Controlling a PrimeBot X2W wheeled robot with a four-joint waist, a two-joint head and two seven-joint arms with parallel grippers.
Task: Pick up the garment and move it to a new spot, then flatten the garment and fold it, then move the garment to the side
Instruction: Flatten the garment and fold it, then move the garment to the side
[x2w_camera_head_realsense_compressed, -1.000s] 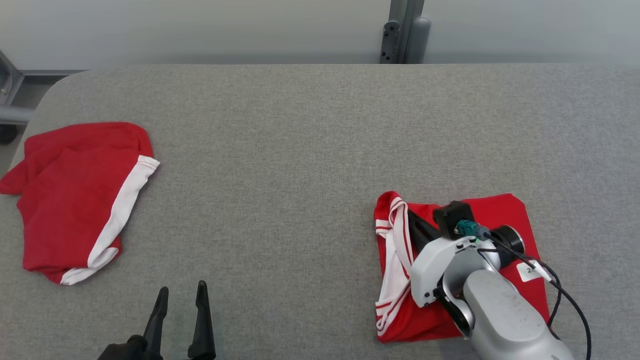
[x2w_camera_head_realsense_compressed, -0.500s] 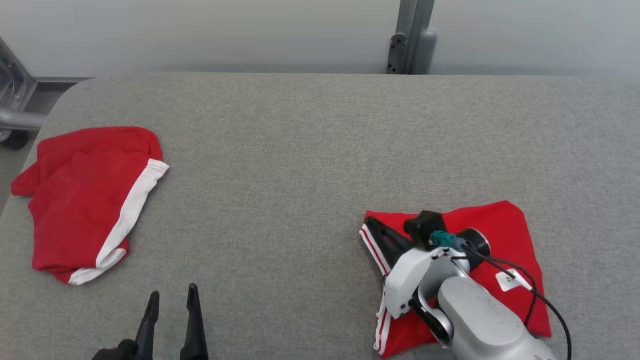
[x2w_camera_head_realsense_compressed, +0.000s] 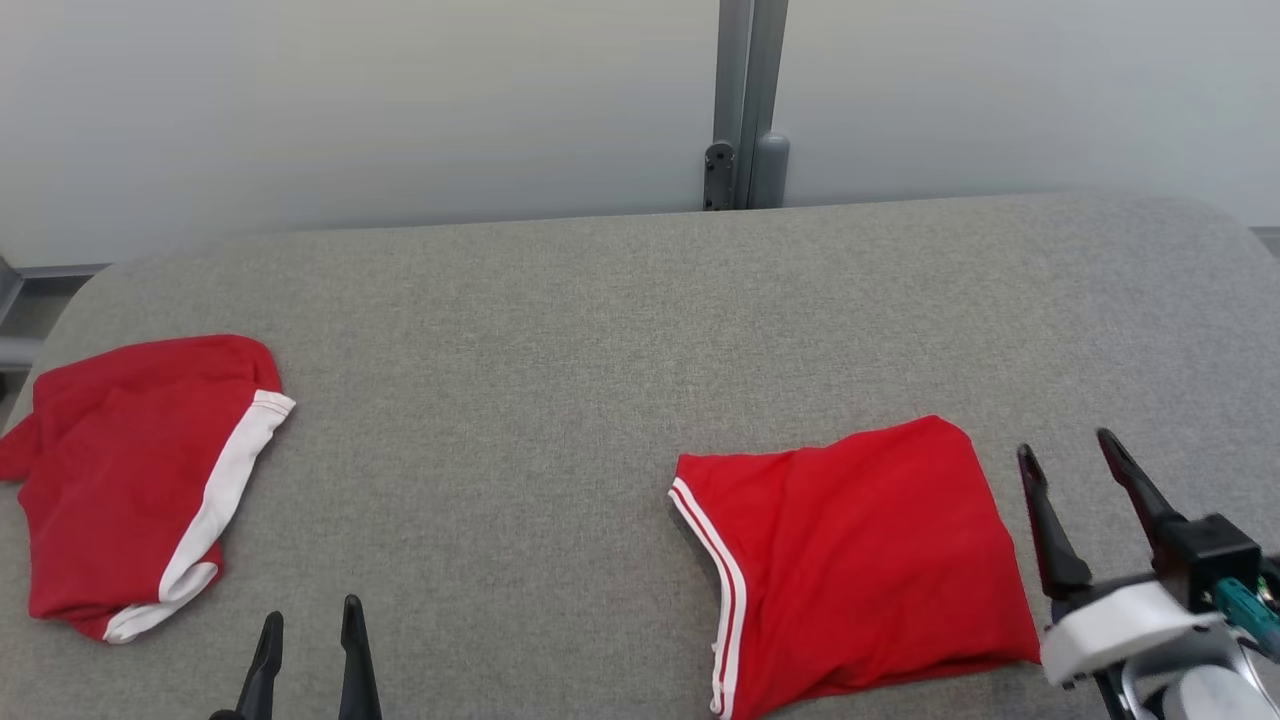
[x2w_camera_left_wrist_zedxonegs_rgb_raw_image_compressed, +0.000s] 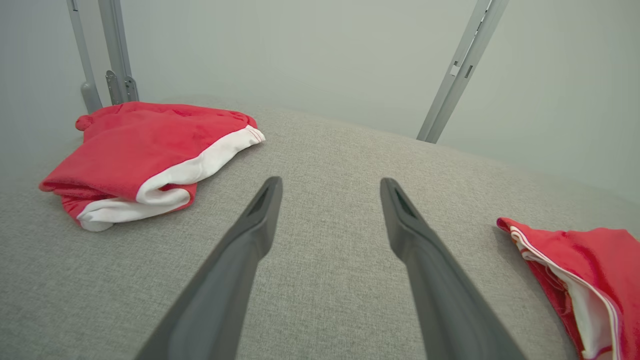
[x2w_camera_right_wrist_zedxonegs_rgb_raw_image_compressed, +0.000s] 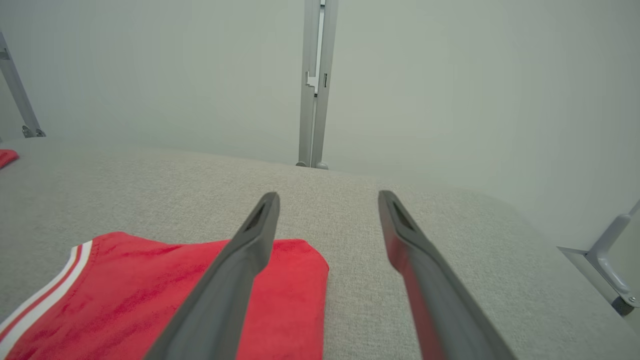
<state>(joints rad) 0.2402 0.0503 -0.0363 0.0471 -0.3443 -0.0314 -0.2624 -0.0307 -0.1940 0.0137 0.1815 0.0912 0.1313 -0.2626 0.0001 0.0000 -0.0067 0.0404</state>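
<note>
Since a moment ago our right tool (x2w_camera_head_realsense_compressed: 1065, 445) has let go and drawn off the folded red garment (x2w_camera_head_realsense_compressed: 860, 560). From the head, its fingers stand apart just beside that flat square on the grey felt-like surface (x2w_camera_head_realsense_compressed: 560, 330), so we judge the task nearly finished. Our left wrist shows the left tool (x2w_camera_left_wrist_zedxonegs_rgb_raw_image_compressed: 331, 182) spread and empty, apart from a rumpled white-banded red garment (x2w_camera_left_wrist_zedxonegs_rgb_raw_image_compressed: 150, 145). Our right wrist shows soft knit and twin white stripes.
</note>
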